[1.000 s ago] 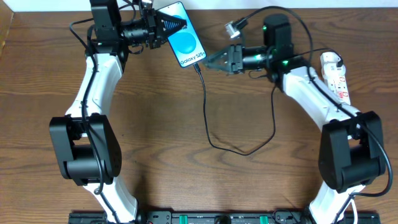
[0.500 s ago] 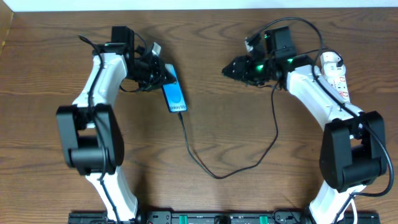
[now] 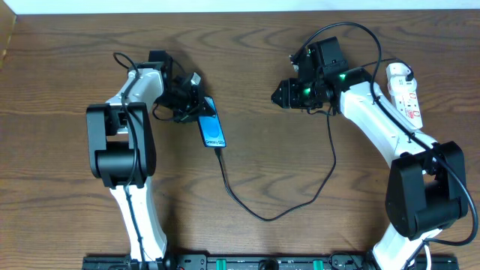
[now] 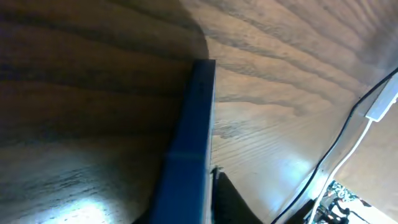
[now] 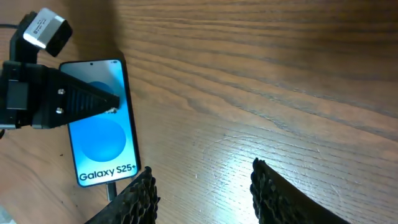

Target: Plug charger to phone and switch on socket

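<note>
The phone point(image 3: 213, 132) has a bright blue screen and sits low over the table left of centre. It also shows in the right wrist view point(image 5: 102, 134), and edge-on in the left wrist view point(image 4: 193, 137). My left gripper point(image 3: 199, 111) is shut on its top end, as the left wrist view point(image 4: 214, 194) also shows. The black charger cable point(image 3: 262, 217) is plugged into the phone's bottom end, and its plug shows in the right wrist view point(image 5: 111, 190). The cable loops across the table toward the right. My right gripper point(image 3: 279, 95) point(image 5: 205, 193) is open and empty, right of the phone. The white socket point(image 3: 406, 94) lies at the far right.
A white adapter point(image 3: 397, 72) sits at the far end of the power strip. The cable loop spreads over the table's middle between both arms. The table's back edge runs well beyond both grippers.
My left gripper has carried the phone from the far edge down and toward me, with the cable following. My right gripper has drawn back to the right, away from the plug.
</note>
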Available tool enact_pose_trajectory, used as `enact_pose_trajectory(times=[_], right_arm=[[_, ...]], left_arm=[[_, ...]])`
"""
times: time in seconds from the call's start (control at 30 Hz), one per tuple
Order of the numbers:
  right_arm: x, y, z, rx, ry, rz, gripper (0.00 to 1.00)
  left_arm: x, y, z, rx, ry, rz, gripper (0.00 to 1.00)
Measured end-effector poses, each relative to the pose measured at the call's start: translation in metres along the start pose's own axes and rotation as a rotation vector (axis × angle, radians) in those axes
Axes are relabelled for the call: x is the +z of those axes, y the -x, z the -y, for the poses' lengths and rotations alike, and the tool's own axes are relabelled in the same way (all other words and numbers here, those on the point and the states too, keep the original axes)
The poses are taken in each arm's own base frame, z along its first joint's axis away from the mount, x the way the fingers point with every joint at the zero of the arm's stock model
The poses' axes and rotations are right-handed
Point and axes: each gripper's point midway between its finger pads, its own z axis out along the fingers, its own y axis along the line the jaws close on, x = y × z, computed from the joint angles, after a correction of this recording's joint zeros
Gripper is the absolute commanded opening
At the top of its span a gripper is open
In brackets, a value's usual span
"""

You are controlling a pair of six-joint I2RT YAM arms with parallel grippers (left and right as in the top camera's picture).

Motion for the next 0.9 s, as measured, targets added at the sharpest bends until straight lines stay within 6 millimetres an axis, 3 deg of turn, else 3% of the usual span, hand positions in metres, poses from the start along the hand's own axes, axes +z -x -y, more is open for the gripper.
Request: enact_pose_trajectory(times=[0.3,0.43,0.57,0.77,0.83,0.9], right_arm=[[0.0,-0.003,0.002,-0.024,-0.011,-0.01,0.5],[0.0,-0.002,0.005,-0.043,-0.029,-0.006,0.5],[-0.006,-0.001,0.01,-0.058,-0.068,0.004,0.5],[-0.043,0.007,0.005,-0.068,-0.082,0.063,0.48],[-0.067,0.012,0.016,-0.038,-0.101,0.096,0.43],[-0.085,0.018,0.03,-0.007,-0.123,0.128,0.28]], left_arm=[[-0.002,-0.003,-0.002,-0.009,0.032,-0.007,0.5],[-0.009,-0.001,-0.011,0.0,0.125,0.011,0.5],[-0.026,0.006,-0.037,0.006,0.334,0.065,0.5],[-0.046,0.013,-0.065,-0.01,0.538,0.117,0.51],[-0.049,0.012,-0.067,-0.015,0.562,0.111,0.51],[-0.056,0.008,-0.071,-0.022,0.604,0.104,0.51]])
